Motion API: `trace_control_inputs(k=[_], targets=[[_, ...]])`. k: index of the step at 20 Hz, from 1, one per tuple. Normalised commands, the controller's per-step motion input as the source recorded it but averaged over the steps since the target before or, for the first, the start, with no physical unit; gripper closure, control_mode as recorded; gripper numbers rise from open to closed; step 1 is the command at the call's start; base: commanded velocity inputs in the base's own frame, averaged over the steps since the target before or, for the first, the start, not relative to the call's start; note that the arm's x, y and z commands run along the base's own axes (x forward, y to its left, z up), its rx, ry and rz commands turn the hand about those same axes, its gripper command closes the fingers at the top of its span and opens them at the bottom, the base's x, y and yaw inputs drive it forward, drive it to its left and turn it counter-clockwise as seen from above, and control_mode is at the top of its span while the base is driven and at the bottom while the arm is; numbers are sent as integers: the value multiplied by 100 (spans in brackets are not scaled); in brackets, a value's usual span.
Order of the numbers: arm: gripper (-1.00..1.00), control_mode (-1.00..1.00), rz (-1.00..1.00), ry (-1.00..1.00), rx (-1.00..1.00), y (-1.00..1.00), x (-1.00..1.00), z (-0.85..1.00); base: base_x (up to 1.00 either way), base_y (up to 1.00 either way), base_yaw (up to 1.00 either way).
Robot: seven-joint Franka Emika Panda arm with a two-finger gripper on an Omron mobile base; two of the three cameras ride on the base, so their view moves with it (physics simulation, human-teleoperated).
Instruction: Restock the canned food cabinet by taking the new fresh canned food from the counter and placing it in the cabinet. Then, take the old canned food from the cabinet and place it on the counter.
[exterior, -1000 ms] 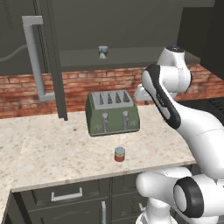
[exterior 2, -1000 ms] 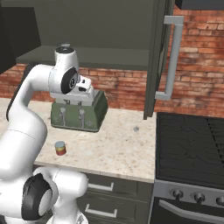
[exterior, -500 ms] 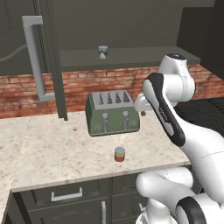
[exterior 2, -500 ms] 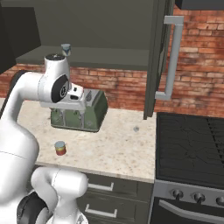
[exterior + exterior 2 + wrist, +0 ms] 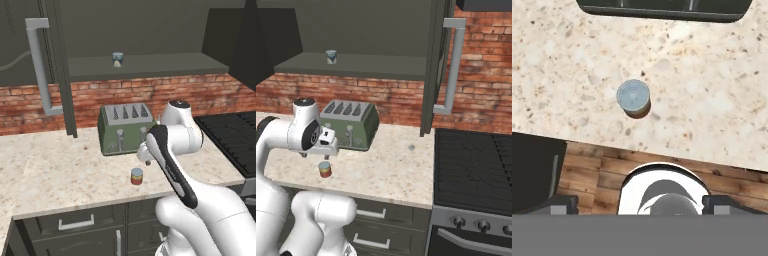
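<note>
While the arm hangs over the front of the wide beige speckled stone counter (image 5: 60,175), its fingers are spread wide and hold nothing, so the step in hand looks like the reach for the first pick.

Going left to right in the left base view: the open dark grey cabinet door with its long light-grey bar handle (image 5: 41,70) stands at the left. Next comes the flat shelf of the dark grey wall cabinet (image 5: 165,64), where the small blue-grey can with a pale label (image 5: 117,59) sits upright, well above everything else. Below it a green four-slot toaster (image 5: 122,128) rests against the brick wall. In front of the toaster, near the counter's front edge, stands the small red can with a yellow band and grey lid (image 5: 136,176), upright and apart from the toaster. Just above and right of that can hovers the two-finger gripper (image 5: 145,154).

From the hand view, the red can's grey lid (image 5: 633,95) shows as a round disc ahead of the fingers, not yet between them.

To do this well, I would centre the open jaws over the lid before descending and come straight down. The can is short, so the fingers should go low on its sides without scraping the stone. Closing off-centre might tip it toward the edge.
</note>
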Motion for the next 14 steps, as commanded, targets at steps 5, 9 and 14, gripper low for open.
trace_control_inputs(k=[5,9,14], targets=[[-100,-100,0,4,0,60,0,-55,0,0,0],[-100,-100,0,0,-2,39,29,-32,0,0,0],[-100,-100,0,0,-3,24,48,-47,0,0,0]])
